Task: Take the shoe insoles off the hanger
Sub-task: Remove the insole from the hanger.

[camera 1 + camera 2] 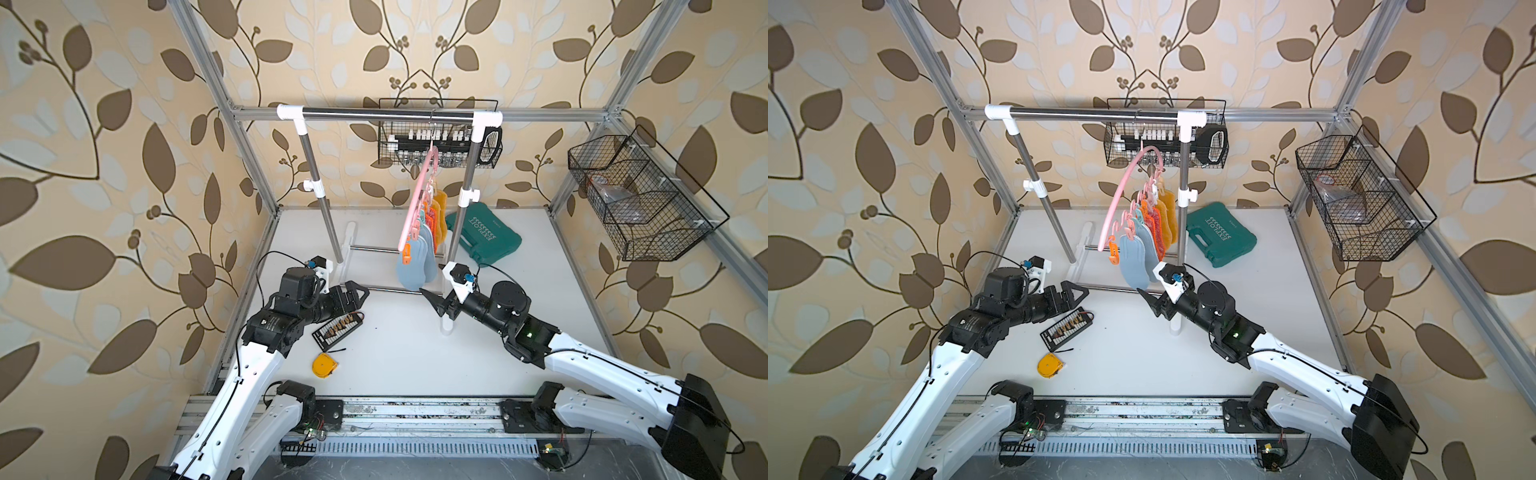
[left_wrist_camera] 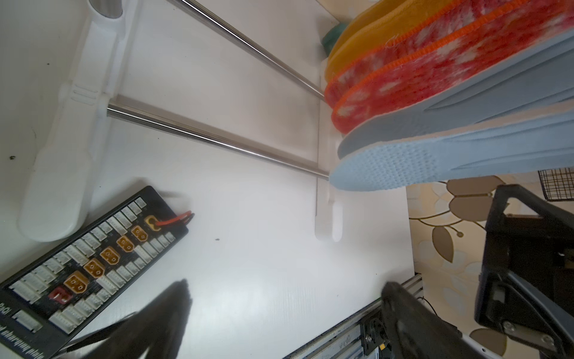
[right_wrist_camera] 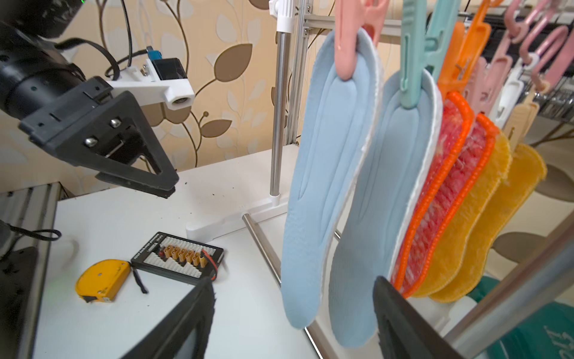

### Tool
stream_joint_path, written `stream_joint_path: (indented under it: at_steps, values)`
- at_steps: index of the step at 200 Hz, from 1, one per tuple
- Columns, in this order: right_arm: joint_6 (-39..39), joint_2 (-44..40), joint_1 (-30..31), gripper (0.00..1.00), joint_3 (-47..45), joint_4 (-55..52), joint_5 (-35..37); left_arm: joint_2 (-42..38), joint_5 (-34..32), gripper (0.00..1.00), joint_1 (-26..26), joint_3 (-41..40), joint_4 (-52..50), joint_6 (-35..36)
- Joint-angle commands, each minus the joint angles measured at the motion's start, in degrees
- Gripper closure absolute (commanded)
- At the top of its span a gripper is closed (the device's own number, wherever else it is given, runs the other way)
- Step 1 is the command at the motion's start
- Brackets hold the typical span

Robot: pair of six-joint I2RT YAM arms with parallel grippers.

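Observation:
The pink hanger (image 1: 417,199) hangs by its metal hook from the rack's top bar. Clips hold the shoe insoles in a row. Two pale blue-grey ones (image 3: 326,186) come first, then two red-orange ones (image 3: 435,202), then two mustard-yellow ones (image 3: 497,217). My right gripper (image 3: 295,284) is open just below the blue pair (image 1: 409,266). Their toe ends hang just ahead of its fingertips, and I see no contact. My left gripper (image 1: 361,293) is open and empty, well above the table to the left of the insoles (image 2: 435,161).
The steel-and-white garment rack (image 1: 390,113) stands mid-table, with its base bars under the insoles. A black connector board (image 1: 338,328) and a yellow tape measure (image 1: 323,365) lie by my left arm. A green tool case (image 1: 486,237) sits behind the rack. Wire baskets (image 1: 640,199) hang on the walls.

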Motion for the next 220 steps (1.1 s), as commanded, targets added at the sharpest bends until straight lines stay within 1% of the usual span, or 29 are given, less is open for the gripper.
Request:
stream_joint_path:
  at_steps: [1,38,74,124,158,191,220]
  values:
    - [1.4,3.2,-0.7,0.26,3.2,2.1,-4.4,-0.9,-0.5,0.01,0.0,0.5,-1.7,1.2]
    - [2.2,7.3,-1.5,0.3,5.6,4.7,-6.2,-2.3,0.2,0.01,0.0,-1.0,-1.1,0.6]
    - [2.3,10.3,-2.1,0.43,8.2,5.0,-10.1,-2.9,1.0,0.01,0.0,-1.5,-1.5,0.4]
    - [4.1,16.5,-2.3,0.43,12.4,8.3,-7.7,-2.7,2.5,0.01,0.0,-1.4,-0.5,0.2]
    - [6.0,20.7,-2.3,0.43,14.7,11.3,-6.4,-2.6,2.6,0.01,0.0,-0.8,-2.0,0.5]
    - [7.1,24.4,-2.3,0.42,16.2,14.2,-0.5,-2.8,2.9,0.01,0.0,-0.6,-2.6,0.6]
    - [6.4,25.9,-2.3,0.41,17.1,15.2,-1.4,-3.1,2.7,0.01,0.0,-1.0,-2.1,0.9]
